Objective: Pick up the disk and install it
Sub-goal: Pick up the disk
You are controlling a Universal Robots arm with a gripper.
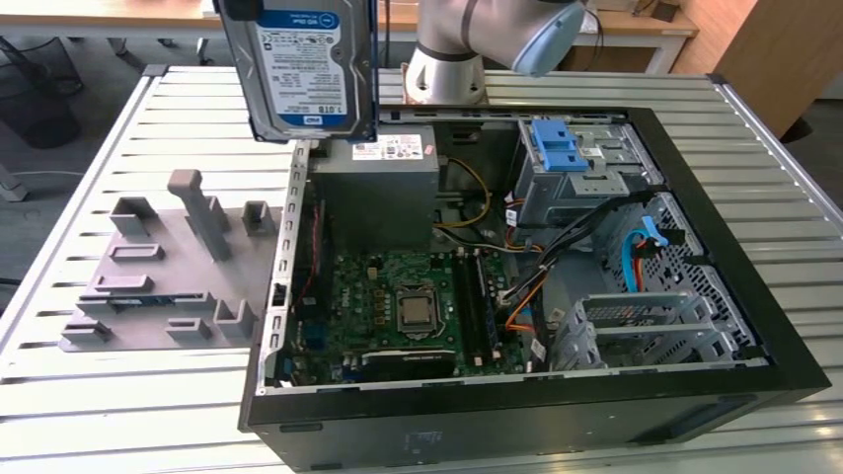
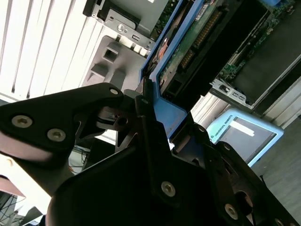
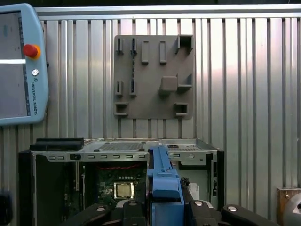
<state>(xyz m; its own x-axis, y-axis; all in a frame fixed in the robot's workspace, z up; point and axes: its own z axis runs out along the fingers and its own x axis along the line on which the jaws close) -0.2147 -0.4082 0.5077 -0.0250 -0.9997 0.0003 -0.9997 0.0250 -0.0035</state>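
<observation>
The disk, a silver hard drive with a blue-and-white label, hangs upright in the air at the exterior view's upper left, above the left wall of the open computer case. Its blue carrier bracket shows edge-on in both wrist views, with the green circuit side beside it. My gripper is shut on the bracket's end, its black fingers pressing from either side. In the first wrist view the bracket stands up between the black fingers, over the case's motherboard.
A grey fixture plate with raised blocks lies on the slatted table to the exterior view's left of the case. Inside the case are the motherboard, a power supply and a grey cage with a blue latch. A teach pendant lies nearby.
</observation>
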